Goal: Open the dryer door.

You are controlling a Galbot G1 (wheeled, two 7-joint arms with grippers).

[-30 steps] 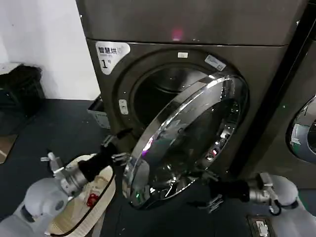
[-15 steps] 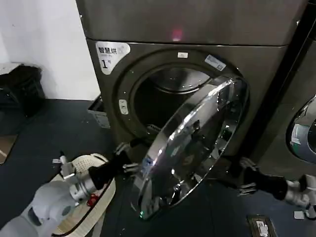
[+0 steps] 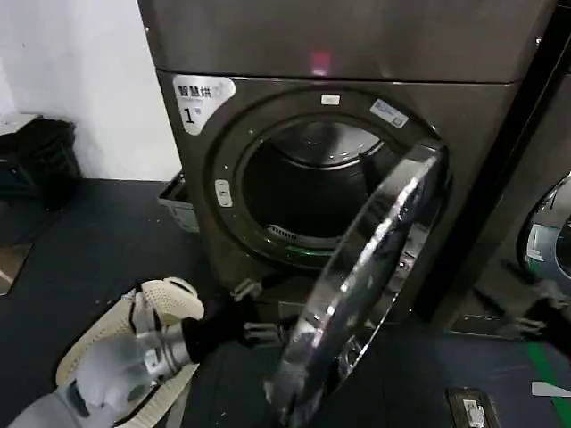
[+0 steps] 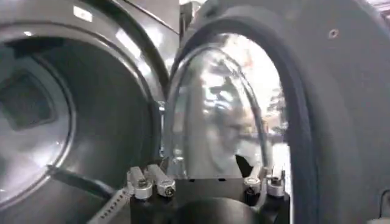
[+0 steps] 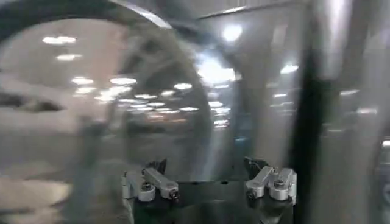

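Dryer door [image 3: 375,267] well open; left end effector [image 3: 259,312] open beside rim; right's state unclear.

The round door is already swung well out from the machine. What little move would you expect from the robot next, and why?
Probably a further short push outward by the left gripper, which sits at the inner side of the dryer door. The door stands almost edge-on, and the dryer drum opening is exposed, but there is still room to swing.

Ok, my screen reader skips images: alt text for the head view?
The dryer door stands swung well open, exposing the dark drum of the dryer. The left end effector sits low by the door's inner side, fingers spread.
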